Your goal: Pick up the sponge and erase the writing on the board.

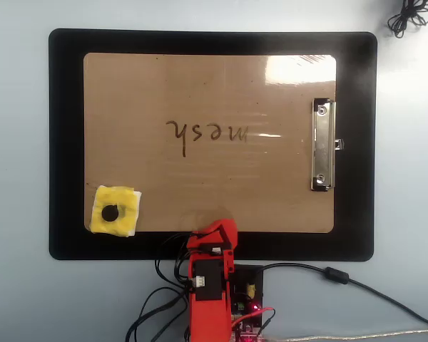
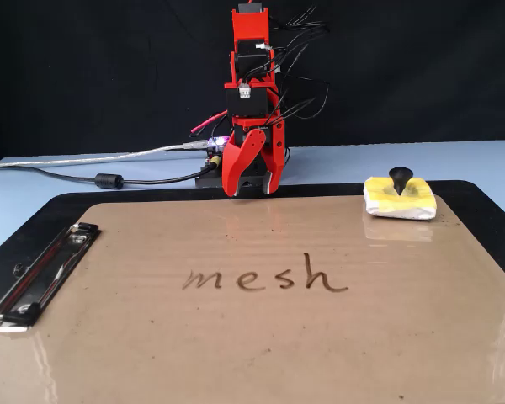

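The sponge (image 1: 123, 203) (image 2: 400, 202) is a yellow pad with a black knob in its middle. It lies on a corner of the board (image 1: 200, 78) (image 2: 236, 345), lower left in the overhead view and far right in the fixed view. The writing (image 1: 207, 133) (image 2: 265, 278), "mesh", sits mid-board. My red gripper (image 1: 217, 229) (image 2: 251, 190) hangs tip-down over the board's edge nearest the arm base, well apart from the sponge. A gap shows between its jaws and nothing is held.
A silver clip (image 1: 322, 144) (image 2: 42, 273) is fixed to one short side of the board. A black mat (image 1: 64, 142) (image 2: 480, 198) surrounds the board. Cables (image 1: 342, 278) (image 2: 109, 179) run from the arm's base across the pale blue table.
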Controlling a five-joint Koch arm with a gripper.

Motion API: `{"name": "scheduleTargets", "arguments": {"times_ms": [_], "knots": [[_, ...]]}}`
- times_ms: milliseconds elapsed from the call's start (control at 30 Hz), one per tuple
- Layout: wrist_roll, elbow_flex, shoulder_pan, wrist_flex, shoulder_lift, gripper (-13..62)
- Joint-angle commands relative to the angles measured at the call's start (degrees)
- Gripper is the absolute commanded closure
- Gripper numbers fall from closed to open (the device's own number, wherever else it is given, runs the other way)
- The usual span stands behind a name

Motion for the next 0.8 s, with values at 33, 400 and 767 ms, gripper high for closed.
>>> {"name": "scheduleTargets", "arguments": {"times_ms": [33,400,767], "knots": [[-0.5,-1.1,-0.3,0.4,1.3,15.2],[-11.2,-13.4,-17.1,-9.8,6.2,15.8],[-27.5,-2.2,-50.3,-62.6,6.0,16.8]]}}
